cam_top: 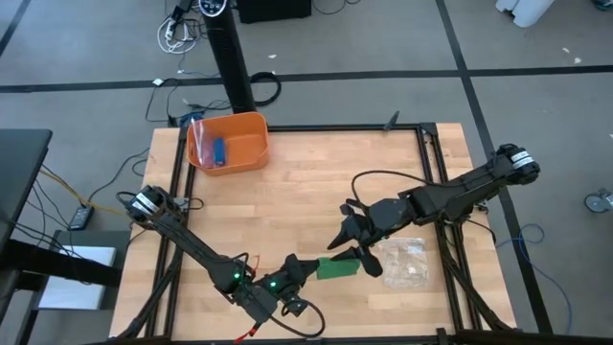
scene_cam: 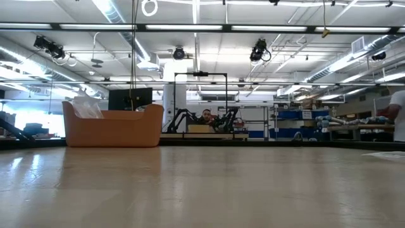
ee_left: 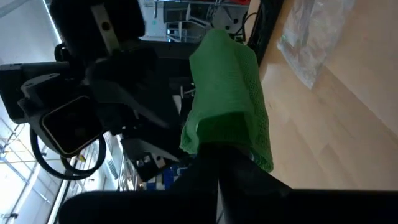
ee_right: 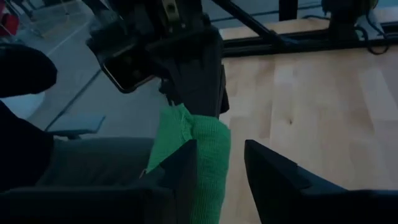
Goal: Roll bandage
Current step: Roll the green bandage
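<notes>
The bandage (cam_top: 339, 266) is a short, bright green piece of folded fabric near the table's front edge. My left gripper (cam_top: 308, 270) is shut on its left end. It also shows in the left wrist view (ee_left: 225, 93). My right gripper (cam_top: 362, 257) is open at the bandage's right end. In the right wrist view (ee_right: 219, 147) its two fingers stand on either side of the bandage's free end (ee_right: 210, 155). The bandage lies close against one finger (ee_right: 184, 167). My left gripper pinches the bandage's near end (ee_left: 219, 138) between its two fingers, coming level from the table's left. Several folded layers stick out past the fingertips toward my right gripper. My right gripper is close against the bandage, but I cannot tell whether it touches it.
A clear crinkled plastic bag (cam_top: 406, 262) lies on the table just right of the bandage, under my right arm. An orange bin (cam_top: 230, 144) at the far left holds a small blue item (cam_top: 219, 150). The bin also shows in the low view (scene_cam: 114, 126). Bare wood lies between them.
</notes>
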Available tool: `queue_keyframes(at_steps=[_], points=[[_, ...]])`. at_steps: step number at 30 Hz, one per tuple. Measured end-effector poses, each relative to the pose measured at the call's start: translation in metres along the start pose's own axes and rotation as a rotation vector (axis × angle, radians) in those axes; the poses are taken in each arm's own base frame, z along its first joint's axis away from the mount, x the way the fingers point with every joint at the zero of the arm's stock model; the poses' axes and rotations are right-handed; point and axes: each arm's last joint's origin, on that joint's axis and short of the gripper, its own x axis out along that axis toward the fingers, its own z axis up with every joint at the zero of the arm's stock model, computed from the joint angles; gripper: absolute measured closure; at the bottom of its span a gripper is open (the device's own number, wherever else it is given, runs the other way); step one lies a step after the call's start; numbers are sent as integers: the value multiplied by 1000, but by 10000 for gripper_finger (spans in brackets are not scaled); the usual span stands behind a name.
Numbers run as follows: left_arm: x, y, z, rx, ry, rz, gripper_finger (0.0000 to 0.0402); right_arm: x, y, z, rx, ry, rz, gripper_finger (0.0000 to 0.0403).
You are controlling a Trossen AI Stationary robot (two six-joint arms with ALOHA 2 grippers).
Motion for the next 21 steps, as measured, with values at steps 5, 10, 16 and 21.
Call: queue_keyframes(at_steps=[5, 10, 16, 21], points=[[0, 0, 0, 0, -1, 0, 400, 0, 5, 0, -14, -9, 17, 258], [0, 0, 0, -1, 1, 0, 400, 3, 5, -2, -19, 5, 24, 229], [2, 0, -1, -2, 6, 1, 400, 3, 6, -2, -20, 3, 28, 224], [2, 0, -1, -3, 7, 1, 400, 3, 7, -3, -30, 4, 28, 260]])
